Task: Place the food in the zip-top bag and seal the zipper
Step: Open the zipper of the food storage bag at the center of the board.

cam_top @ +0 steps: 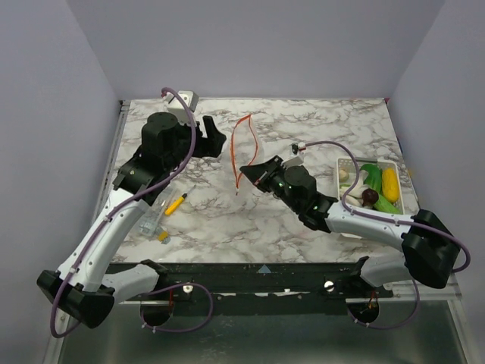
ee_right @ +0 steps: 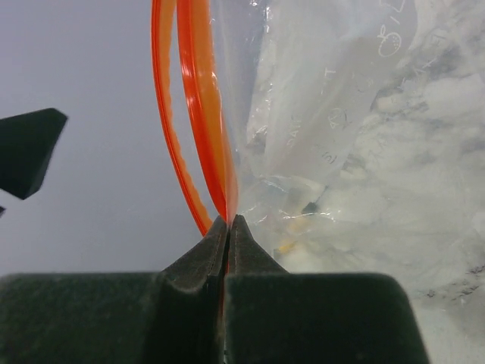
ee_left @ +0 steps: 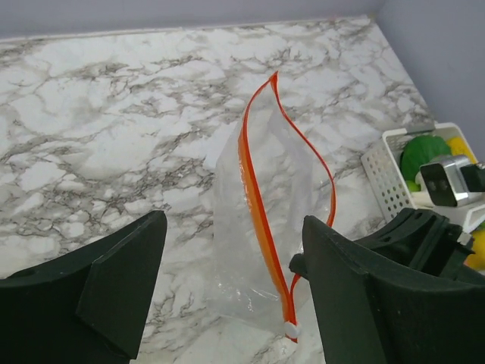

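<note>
The right gripper (ee_right: 229,221) is pinched shut on one end of the zipper (ee_left: 252,189). It holds the zip-top bag (ee_left: 231,243) upright at mid-table, mouth gaping and seemingly empty. The film looks thin, floppy and slippery, so the stiffer strip is probably the surest hold. The left gripper (cam_top: 214,133) hangs wide open nearby. The food (cam_top: 377,186) sits in the white slotted tray (ee_left: 383,182).

Glossy clear plastic bag (ee_left: 267,227), marble-look table (ee_left: 114,114), perhaps matt
</note>
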`<state>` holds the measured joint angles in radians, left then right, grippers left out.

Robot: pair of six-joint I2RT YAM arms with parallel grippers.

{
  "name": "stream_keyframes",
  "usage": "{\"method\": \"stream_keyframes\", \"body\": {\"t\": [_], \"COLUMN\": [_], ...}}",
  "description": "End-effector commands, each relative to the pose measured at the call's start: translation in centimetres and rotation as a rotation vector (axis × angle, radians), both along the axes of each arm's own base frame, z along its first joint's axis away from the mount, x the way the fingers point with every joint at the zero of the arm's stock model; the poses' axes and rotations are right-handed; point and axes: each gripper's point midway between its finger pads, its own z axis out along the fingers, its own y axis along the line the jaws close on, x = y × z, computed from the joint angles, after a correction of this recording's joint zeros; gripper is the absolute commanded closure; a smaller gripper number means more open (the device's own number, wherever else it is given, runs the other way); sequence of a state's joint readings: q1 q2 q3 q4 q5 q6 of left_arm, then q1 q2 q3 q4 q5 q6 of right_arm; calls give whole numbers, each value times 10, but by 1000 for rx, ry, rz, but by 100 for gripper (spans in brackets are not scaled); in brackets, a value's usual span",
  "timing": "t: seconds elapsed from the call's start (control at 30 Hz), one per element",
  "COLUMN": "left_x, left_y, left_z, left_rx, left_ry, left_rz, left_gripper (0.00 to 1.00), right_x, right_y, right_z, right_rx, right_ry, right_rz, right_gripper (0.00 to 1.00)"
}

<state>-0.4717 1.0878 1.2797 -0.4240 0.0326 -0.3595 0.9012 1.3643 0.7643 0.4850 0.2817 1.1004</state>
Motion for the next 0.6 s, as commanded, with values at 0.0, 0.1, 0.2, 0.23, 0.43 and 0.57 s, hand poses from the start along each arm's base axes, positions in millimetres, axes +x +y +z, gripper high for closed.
{"method": "stream_keyframes", "body": {"t": [0.0,0.1,0.2,0.23,0.43,0.57], "left_x": [5,8,14,16,27,33], "left_y": [-6,-8,-9,-7,5,10], "left_z": [-32,-39,-46,-46,-60,-72], "left_rx": [102,144,190,202,318,382], "left_ry": [58,75,83,83,105,138], "left_rz": [-13,-2,19,32,170,235], "left_gripper": [29,36,43,45,45,46], "right_x": [-6,-7,-6,-4,3,5], "right_y": [7,10,14,16,29,29], "right_z": [9,5,0,-2,-7,-11], "right_rx": [89,92,86,87,64,51], "right_ry": [-7,-7,-2,2,24,35], "right_rz": [52,68,75,73,86,59], "right_gripper": [99,99,99,99,99,99]}}
